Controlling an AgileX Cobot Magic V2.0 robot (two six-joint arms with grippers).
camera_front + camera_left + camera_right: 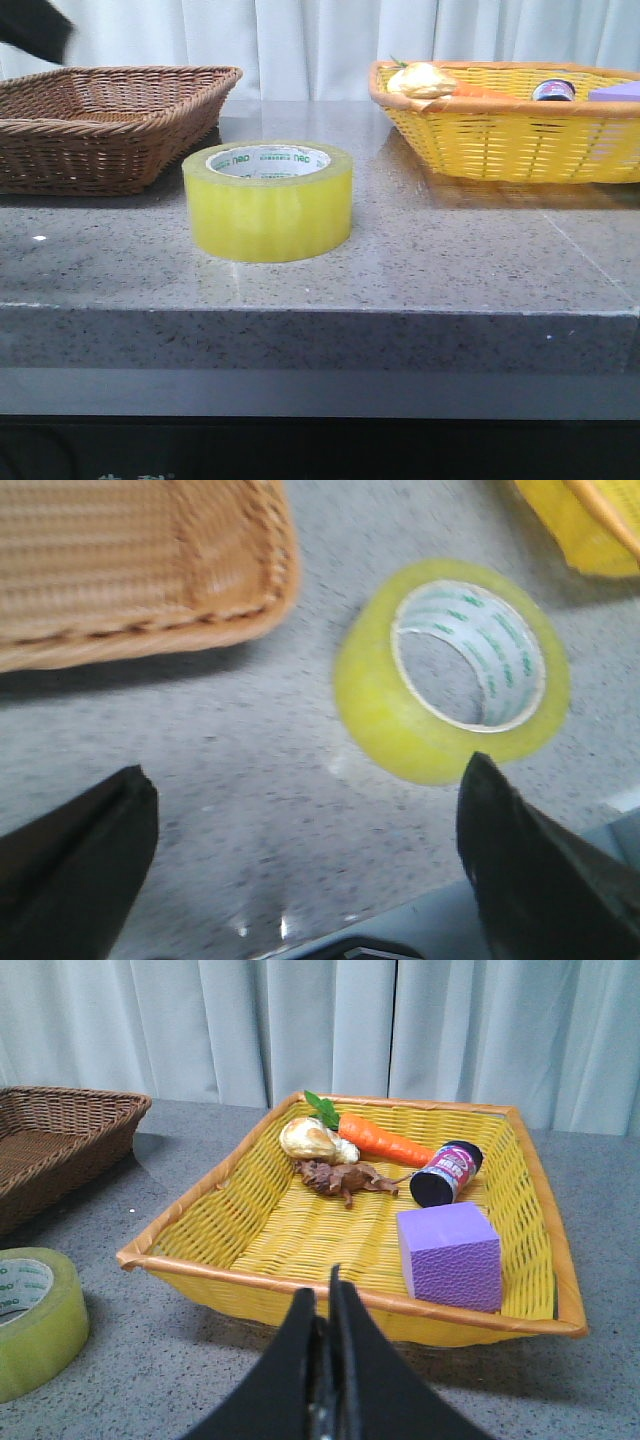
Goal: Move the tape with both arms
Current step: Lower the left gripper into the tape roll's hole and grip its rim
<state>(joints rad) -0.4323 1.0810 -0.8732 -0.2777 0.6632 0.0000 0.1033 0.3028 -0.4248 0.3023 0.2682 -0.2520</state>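
The tape [268, 201], a wide yellow roll with a white core and green print, lies flat on the grey stone table between the two baskets. It also shows in the left wrist view [452, 670] and at the edge of the right wrist view [35, 1317]. My left gripper [305, 780] is open and empty, hovering above the table just short of the roll; one fingertip [495, 810] is close to its rim. Part of the left arm [35, 30] shows at the far left. My right gripper [325, 1295] is shut and empty, in front of the yellow basket.
A brown wicker basket [100, 120] stands at the back left. A yellow wicker basket [500, 130] at the back right holds a purple block [450, 1255], a carrot [385, 1140], a dark can [445, 1172] and other toy food. The table's front edge [320, 312] is near the tape.
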